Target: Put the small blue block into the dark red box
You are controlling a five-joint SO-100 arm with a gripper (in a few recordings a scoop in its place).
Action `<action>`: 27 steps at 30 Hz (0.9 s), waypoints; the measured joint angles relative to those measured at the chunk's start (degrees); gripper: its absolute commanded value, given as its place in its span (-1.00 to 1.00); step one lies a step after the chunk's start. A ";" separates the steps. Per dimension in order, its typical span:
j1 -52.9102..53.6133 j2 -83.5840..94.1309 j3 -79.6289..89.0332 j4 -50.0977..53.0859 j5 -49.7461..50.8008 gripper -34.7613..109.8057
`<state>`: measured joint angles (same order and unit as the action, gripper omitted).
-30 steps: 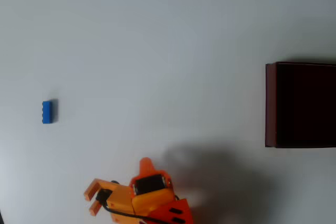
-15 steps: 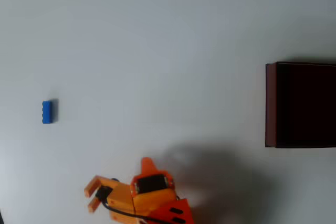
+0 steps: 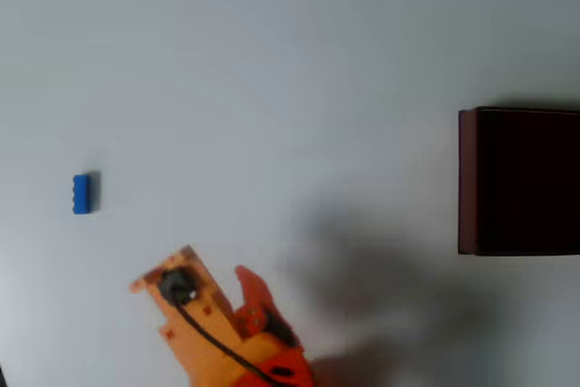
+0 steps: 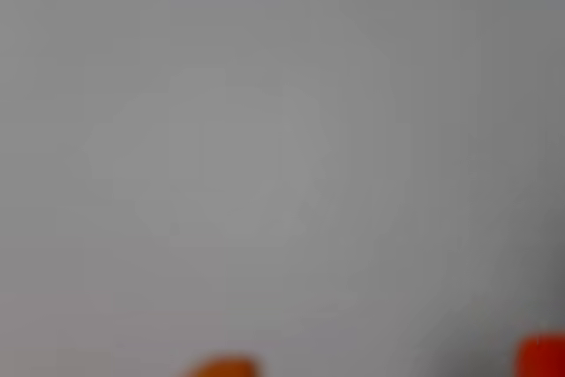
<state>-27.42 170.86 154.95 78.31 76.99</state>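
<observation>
The orange arm swings now. Half a second back its fingers (image 3: 163, 269) pointed left along the bottom edge of the overhead view; now the head has turned up and leftward, nosing toward the small bright blue studded block (image 3: 82, 193). That reads as the reach beginning, with the pick-up itself not yet started.

The block lies alone at the far left of the pale grey counter (image 3: 272, 88), unmoved, and there is a clear gap between it and the arm. The big square dark red box (image 3: 467, 178), with thin maroon walls and a near-black inside, sits at the right edge of the same view, well apart from both block and arm.

How wide the fingers stand I cannot tell: from above the head is smeared by motion, and the wrist view gives blurred grey counter with two orange bits at the bottom edge. They hold nothing that shows, since the block is on the counter.

Nothing stands between arm and block, or along the way across to the box. A dark scrap pokes in at the top right corner, well clear.
</observation>
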 measured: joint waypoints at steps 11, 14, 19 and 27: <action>-18.37 -41.31 -26.10 -2.29 54.58 -0.21; -20.57 -50.19 -31.55 -4.75 61.44 -0.21; -20.65 -62.14 -38.85 -8.61 64.34 -0.21; -19.51 -73.56 -46.49 -9.76 64.60 -0.20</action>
<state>-46.93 97.29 108.46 68.55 141.59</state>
